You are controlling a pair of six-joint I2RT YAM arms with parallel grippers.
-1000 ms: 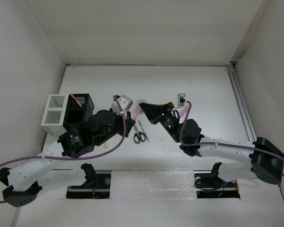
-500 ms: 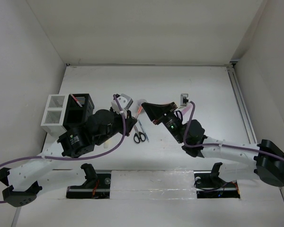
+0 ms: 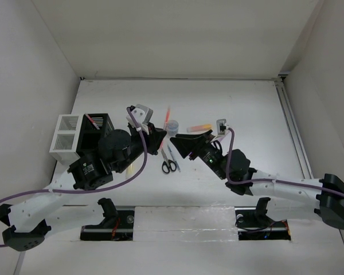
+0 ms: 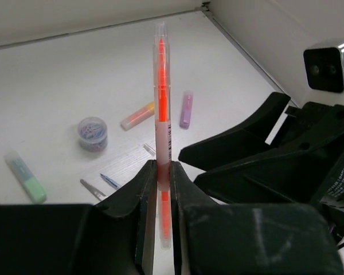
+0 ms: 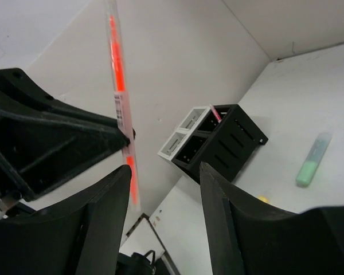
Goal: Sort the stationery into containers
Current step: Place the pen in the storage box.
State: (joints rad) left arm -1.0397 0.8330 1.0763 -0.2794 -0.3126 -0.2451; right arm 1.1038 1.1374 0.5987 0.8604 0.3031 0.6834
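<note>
One thin orange clear-barrelled pen [image 4: 162, 103] is clamped in the left gripper [image 4: 163, 172], right of the black slatted box [image 3: 94, 129]. The right gripper [image 5: 165, 169] hangs open-jawed, holding nothing. The pen is best lowered tip-first into that box.

Thin clear glossy plastic pen with orange-red core [image 4: 162, 103] between matt black plastic fingers [image 4: 142, 192] of left claw [image 4: 162, 172]; smooth matt white tabletop [image 4: 63, 74] beyond it.

No legible text or labels
</note>
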